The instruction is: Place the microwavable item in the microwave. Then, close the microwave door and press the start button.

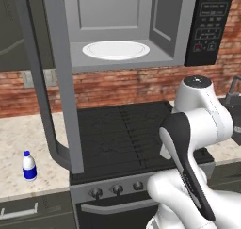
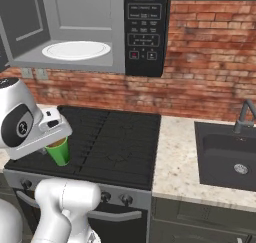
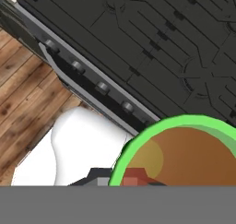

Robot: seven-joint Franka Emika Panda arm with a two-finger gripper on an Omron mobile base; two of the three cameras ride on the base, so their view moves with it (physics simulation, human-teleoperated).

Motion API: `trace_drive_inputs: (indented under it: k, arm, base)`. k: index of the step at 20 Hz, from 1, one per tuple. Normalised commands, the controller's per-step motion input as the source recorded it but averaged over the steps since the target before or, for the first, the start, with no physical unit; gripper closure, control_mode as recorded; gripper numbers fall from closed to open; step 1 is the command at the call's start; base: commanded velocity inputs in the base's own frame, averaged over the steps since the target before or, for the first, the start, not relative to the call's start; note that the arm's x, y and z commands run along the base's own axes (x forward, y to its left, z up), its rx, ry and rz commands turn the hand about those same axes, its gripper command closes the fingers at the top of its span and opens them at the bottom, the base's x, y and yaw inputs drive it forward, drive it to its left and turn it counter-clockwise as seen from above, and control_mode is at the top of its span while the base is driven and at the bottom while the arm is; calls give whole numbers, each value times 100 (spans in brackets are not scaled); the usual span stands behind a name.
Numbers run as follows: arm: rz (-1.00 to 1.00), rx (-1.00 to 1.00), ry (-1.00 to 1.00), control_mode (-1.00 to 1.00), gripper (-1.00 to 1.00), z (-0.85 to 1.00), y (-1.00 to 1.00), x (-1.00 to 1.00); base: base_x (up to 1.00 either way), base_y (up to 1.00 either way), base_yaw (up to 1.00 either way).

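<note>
Green cup [image 2: 60, 152]: smooth, plastic-looking, matt, brown contents.
Microwave [image 1: 117, 30]: grey interior, matt, painted-metal look; turntable plate [image 1: 116, 50] white, smooth.
Stove top [image 2: 107, 142]: black, matt, grooved.
Desk [image 1: 23, 138]: speckled beige stone look.
Back wall [image 2: 210, 62]: rough red brick.
Floor [image 3: 23, 108], at 9 o'clock in the hand view: wood planks.
Bottle [image 1: 29, 166]: white, blue-labelled, glossy.

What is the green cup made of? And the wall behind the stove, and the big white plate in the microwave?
The small bright green tapered cup looks like smooth plastic: one even, shiny colour. The red-brown wall looks like rough brick, with pale mortar lines between blocks. The round white turntable plate looks like glazed ceramic or glass, plain and glossy; the pictures cannot settle which.
</note>
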Motion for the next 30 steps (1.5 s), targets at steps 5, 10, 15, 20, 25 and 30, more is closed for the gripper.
trace_drive_inputs:
  k: [5,10,15,20,25,30]
  arm:
    - [0,0,0,100,100,0,0,0]
    - [0,0,0,100,100,0,0,0]
    - [0,0,0,100,100,0,0,0]
    - [1,0,0,-100,100,0,-1,0]
    - [15,0,-17,-100,100,46,-3,-4]
    - [21,-1,-26,-100,100,99,0,0]
  base:
    - [2,0,1]
    - [0,0,0]
    - [3,0,0]
    - [1,-2,1]
    - [0,0,0]
    - [0,0,0]
